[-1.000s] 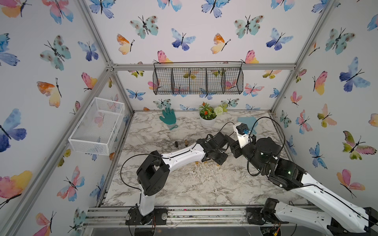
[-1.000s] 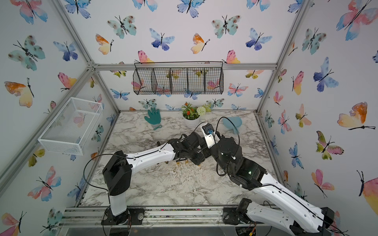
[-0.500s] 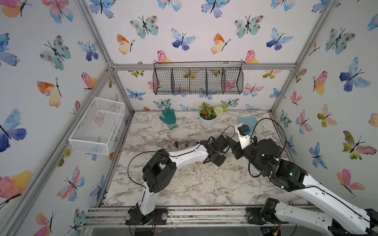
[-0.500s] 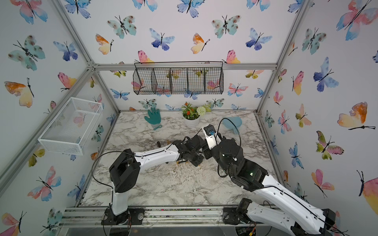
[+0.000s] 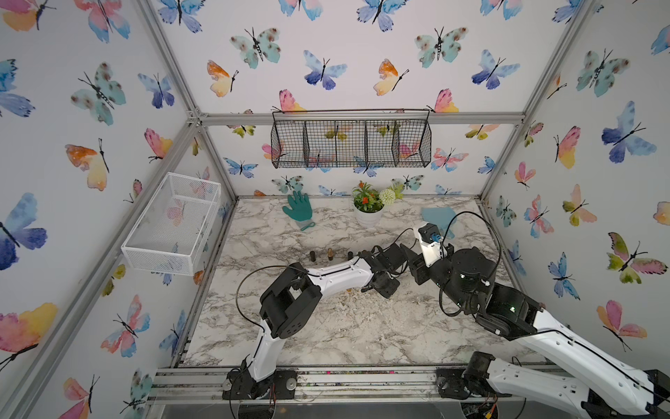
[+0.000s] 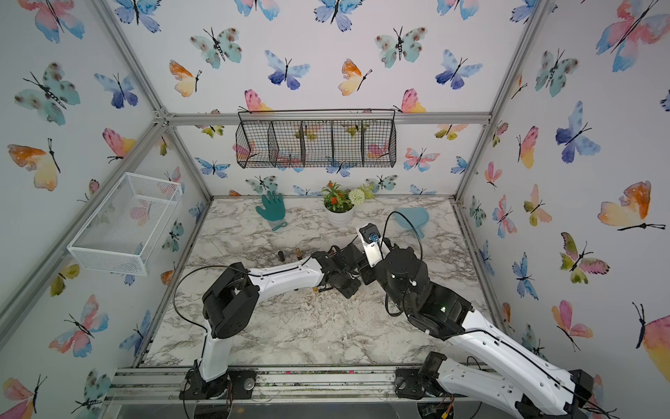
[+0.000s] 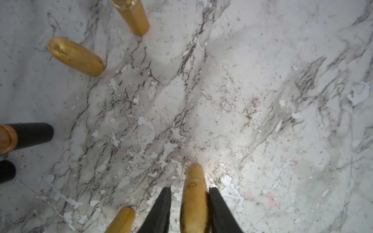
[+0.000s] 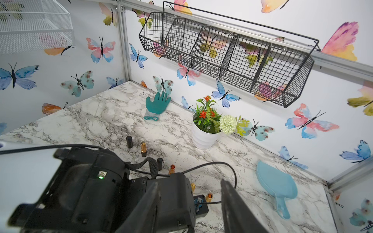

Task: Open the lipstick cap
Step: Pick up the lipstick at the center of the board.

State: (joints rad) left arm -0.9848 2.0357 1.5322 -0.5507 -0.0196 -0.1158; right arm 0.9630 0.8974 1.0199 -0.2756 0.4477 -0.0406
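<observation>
The gold lipstick [image 7: 194, 193] is standing upright on the marble desk [image 7: 262, 80], sitting between the jaws of the left gripper [image 7: 190, 189]. The jaws are bracketing its upper part: one is touching it and the other is showing a sliver of gap, so they are not clamping yet. It is looking light, rigid and glossy, so likely slippery and quick to topple. I would be squeezing squarely across the barrel and pulling the ends apart straight along the axis; the seam is not showing. The right gripper [image 8: 189, 181] is hovering just beside the left arm [image 8: 80, 181], jaws parted and holding nothing. More gold tubes [image 7: 75, 56] and a black tube [image 7: 30, 135] are standing near
</observation>
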